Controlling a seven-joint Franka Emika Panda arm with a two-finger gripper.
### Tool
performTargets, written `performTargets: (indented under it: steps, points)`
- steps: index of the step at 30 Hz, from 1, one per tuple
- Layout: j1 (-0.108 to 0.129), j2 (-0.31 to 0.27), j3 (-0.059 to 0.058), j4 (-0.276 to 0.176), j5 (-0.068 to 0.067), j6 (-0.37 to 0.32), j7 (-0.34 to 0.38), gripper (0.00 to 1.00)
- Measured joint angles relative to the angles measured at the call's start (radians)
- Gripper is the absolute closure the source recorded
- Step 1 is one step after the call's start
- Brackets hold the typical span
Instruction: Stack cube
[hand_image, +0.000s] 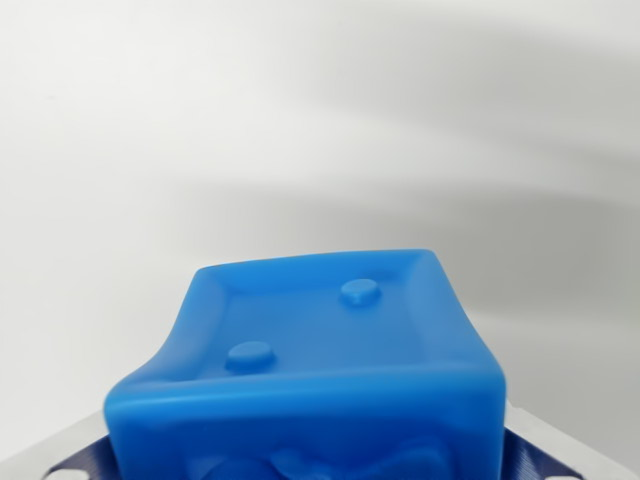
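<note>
- I am looking down through the wrist view, and a glossy blue plastic cube with rounded edges (320, 370) is filling the lower middle of the frame, very close to the lens.
- The cube is showing me a recessed face with a raised rim; two small round studs are sitting on that face, one toward the upper right of it and one toward the lower left.
- The cube's nearer face is running out of the bottom edge of the frame, and some moulded relief shapes are showing on it, too cropped for me to read.
- The cube is appearing slightly skewed, its left edge bowing inward and its right corner standing higher in the frame.
- Pieces of the gripper (320, 465) are peeking out at the lower left and lower right corners: pale grey metal with dark blue pads carrying white dots, sitting just beside the cube on both sides.
- I am reading the gripper as clamped around the cube, since the pads are flanking it tightly, though the actual contact is lying hidden behind the cube.
- A plain white surface (300, 100) is filling the upper half of the frame, with soft grey shadow bands crossing the upper right.
</note>
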Motion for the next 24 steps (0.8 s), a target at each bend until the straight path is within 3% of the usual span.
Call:
performTargets:
  steps: [24]
  points:
    - [-0.058,-0.018,-0.058,0.006,-0.005,-0.024,-0.053,1.0]
